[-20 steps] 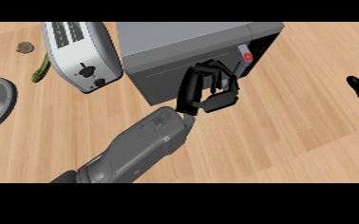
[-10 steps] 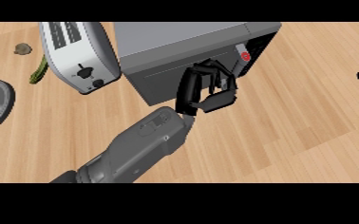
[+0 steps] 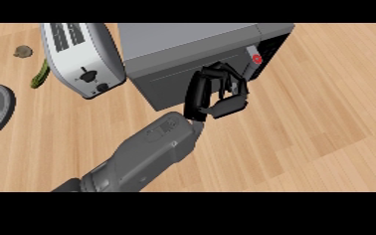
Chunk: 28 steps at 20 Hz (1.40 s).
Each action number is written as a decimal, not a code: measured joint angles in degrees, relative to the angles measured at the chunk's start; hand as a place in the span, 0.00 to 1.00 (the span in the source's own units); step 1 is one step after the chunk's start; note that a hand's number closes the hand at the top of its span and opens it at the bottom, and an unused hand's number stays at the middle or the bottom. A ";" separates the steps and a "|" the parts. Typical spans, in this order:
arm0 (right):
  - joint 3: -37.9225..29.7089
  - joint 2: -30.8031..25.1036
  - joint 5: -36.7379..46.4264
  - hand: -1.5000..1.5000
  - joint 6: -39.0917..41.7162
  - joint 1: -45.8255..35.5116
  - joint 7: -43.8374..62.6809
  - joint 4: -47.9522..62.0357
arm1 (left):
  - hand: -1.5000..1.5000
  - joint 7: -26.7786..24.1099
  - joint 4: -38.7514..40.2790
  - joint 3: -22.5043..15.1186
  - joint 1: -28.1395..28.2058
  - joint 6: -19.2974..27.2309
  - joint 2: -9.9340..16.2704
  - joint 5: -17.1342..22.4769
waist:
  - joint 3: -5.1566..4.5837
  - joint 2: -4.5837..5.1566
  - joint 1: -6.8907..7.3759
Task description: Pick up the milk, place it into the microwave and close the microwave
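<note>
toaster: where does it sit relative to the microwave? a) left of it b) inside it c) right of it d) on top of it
a: in the head view the toaster stands on the counter at the left of the grey microwave, close beside its left wall.

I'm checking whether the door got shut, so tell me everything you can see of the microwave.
The microwave is a grey metal-looking box standing on the wooden counter, seen steeply from above. Its flat top is lighter and its front door darker grey. At its right end is a dark control panel and a door handle with a red mark. The door looks closed, or nearly so. The left hand, fingers curled, is against the door's front. A toaster stands close at its left.
</note>
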 measured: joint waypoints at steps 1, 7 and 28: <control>0.08 -0.13 -0.38 0.00 0.14 -0.18 0.14 -0.08 | 1.00 -0.18 0.05 -0.12 -0.08 -0.12 0.00 0.24 | 0.00 0.02 0.05; 0.81 -1.24 -2.80 0.00 1.66 -1.05 1.12 -0.46 | 1.00 -1.32 0.55 -0.91 -0.55 -0.28 0.01 1.39 | 0.03 0.08 0.19; -0.06 -5.41 -9.70 0.00 4.87 -2.46 3.72 0.15 | 1.00 -4.70 2.14 -2.60 -1.54 -1.13 0.06 4.42 | 0.13 0.09 -0.11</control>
